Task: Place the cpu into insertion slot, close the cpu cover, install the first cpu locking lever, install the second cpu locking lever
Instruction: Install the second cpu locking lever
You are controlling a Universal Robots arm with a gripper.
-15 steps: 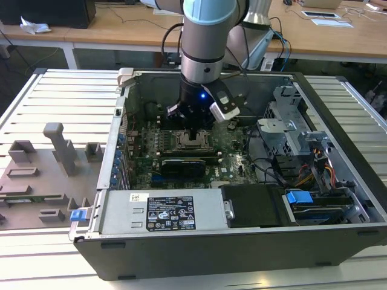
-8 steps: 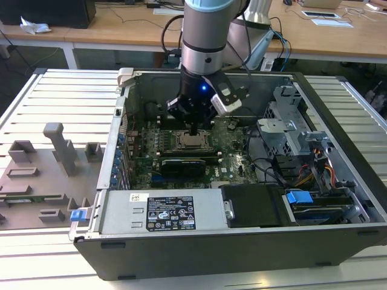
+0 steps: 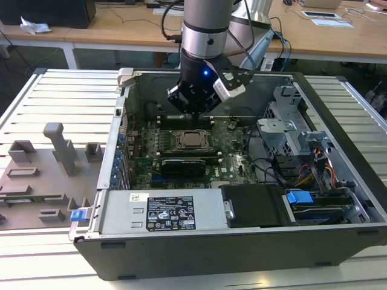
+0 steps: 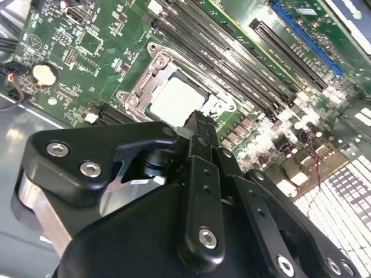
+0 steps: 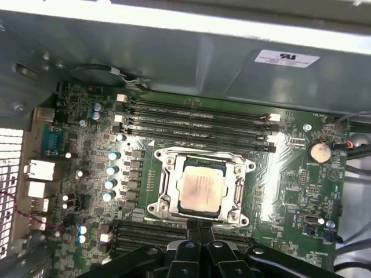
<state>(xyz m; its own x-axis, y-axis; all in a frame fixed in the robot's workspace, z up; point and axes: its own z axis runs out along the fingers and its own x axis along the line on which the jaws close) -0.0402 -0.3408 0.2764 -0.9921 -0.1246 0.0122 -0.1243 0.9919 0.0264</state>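
Below the pincer (image 5: 200,231), cpu (image 5: 201,186) seated under closed cpu cover (image 5: 165,186)

The arm (image 3: 205,27) comes straight down from above in the exterior view, a silver-grey cylindrical link ending in a black wrist section with a small blue light lit on it. Below that sits the black gripper (image 3: 192,109), with a white-and-black camera block mounted on its side toward the exterior view's right. The gripper hangs inside the open case, toward the far wall. In both wrist views its jaws stand pressed together, tips meeting with no gap and nothing between them; the black bolted linkages spread out behind the gripper (image 5: 200,227) tips.
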